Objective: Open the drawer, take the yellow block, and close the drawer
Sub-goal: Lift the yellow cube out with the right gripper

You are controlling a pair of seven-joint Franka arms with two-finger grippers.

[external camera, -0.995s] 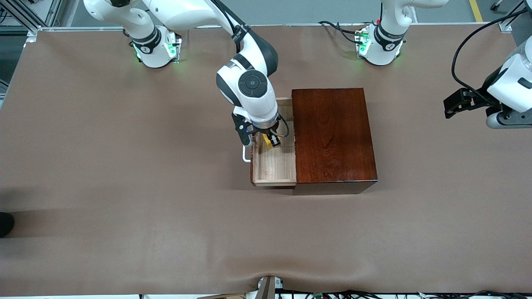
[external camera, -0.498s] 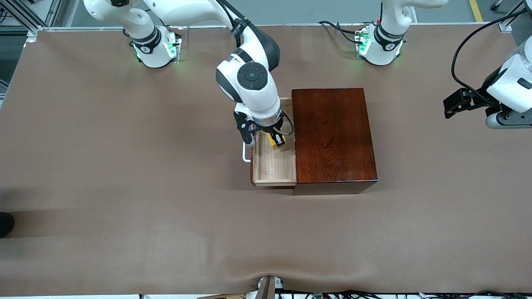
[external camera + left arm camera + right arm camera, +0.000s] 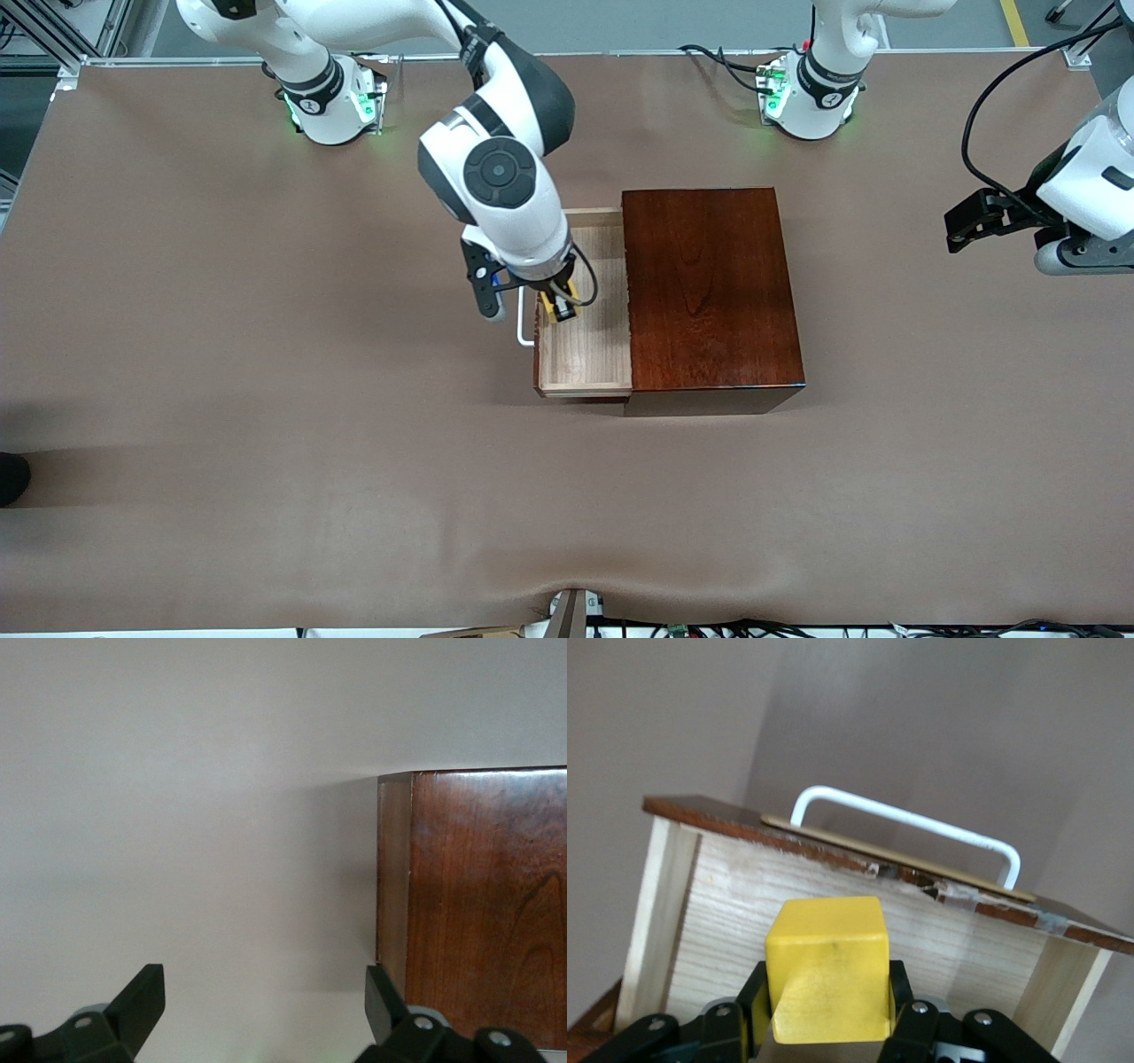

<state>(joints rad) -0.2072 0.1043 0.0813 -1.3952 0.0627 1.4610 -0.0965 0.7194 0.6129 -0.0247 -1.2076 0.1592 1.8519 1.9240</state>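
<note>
The pale-wood drawer stands pulled out of the dark reddish-brown box toward the right arm's end, its white handle at its front. My right gripper is shut on the yellow block and holds it above the open drawer, near the handle side. In the right wrist view the yellow block sits between the black fingers, over the drawer floor, with the handle past it. My left gripper is open and empty, waiting at the left arm's end; the box shows there.
The brown table cover spreads around the box. The arm bases stand along the table's edge farthest from the front camera. Cables lie by the left arm's base.
My right gripper has lifted with the yellow block and moved toward the drawer's handle side. The drawer and the left arm have not moved.
</note>
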